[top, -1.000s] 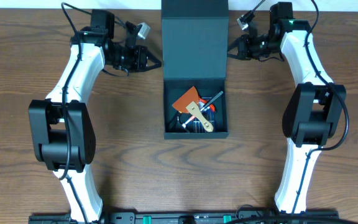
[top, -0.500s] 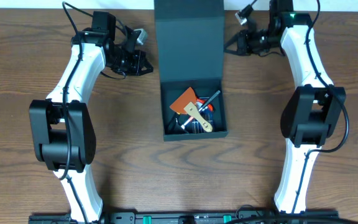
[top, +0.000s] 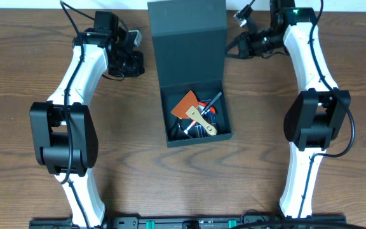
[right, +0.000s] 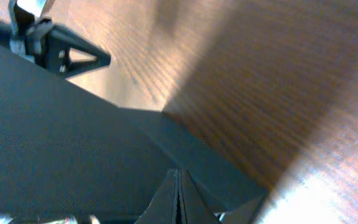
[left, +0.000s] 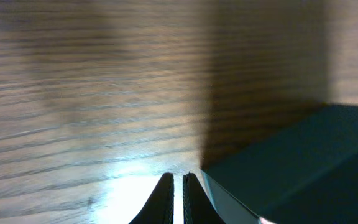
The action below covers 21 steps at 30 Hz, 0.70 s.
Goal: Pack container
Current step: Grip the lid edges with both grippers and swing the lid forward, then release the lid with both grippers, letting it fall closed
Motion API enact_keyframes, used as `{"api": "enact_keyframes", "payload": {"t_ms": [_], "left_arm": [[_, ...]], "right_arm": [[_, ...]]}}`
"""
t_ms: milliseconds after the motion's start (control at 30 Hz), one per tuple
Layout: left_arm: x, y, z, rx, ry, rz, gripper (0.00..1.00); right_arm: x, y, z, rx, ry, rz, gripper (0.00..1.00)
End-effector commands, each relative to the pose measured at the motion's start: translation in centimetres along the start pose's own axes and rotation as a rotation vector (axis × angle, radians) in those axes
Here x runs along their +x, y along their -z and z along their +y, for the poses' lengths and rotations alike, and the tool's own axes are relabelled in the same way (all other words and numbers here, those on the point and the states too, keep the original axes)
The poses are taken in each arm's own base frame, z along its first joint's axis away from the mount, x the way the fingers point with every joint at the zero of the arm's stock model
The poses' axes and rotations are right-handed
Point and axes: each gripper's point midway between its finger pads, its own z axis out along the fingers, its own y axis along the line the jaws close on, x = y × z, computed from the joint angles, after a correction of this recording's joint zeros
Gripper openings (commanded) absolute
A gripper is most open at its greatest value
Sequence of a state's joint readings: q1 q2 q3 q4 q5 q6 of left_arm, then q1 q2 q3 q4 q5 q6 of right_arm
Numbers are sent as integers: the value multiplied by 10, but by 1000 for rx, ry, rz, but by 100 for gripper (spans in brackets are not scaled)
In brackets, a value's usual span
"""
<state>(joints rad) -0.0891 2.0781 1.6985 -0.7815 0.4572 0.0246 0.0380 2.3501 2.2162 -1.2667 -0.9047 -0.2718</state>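
Packing looks done: a scraper (top: pixel 189 102) and other bits lie inside the container (top: pixel 199 138), and its lid (top: pixel 186 44) is raised between my two tools. I judge the step in hand is closing it. My left tool (top: pixel 141 62) is pinched shut and empty, the lid's edge just to its right. My right tool (top: pixel 229 49), likewise shut and empty, sits at the opposite edge. Next, the lid needs tipping forward over the box.

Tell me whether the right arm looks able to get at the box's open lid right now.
Probably yes: the shut right end effector sits at the right edge of the open lid of the container, and nothing shows between them.
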Motion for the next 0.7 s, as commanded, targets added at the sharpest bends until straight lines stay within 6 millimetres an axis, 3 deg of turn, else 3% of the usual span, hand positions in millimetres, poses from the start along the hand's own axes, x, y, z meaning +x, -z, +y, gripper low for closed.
{"api": "enact_keyframes", "payload": {"t_ms": [0, 233, 500, 667], "left_arm": [[-13, 17, 11, -93, 69, -58, 5], [-13, 19, 18, -104, 95, -61, 5], [-12, 19, 18, -105, 97, -56, 5], [-7, 19, 18, -106, 104, -38, 6]], "right_arm": [[0, -6, 13, -39, 77, 13, 1], [10, -5, 19, -52, 89, 47, 1], [33, 9, 36, -43, 137, 122, 1], [35, 16, 42, -29, 153, 129, 1]]}}
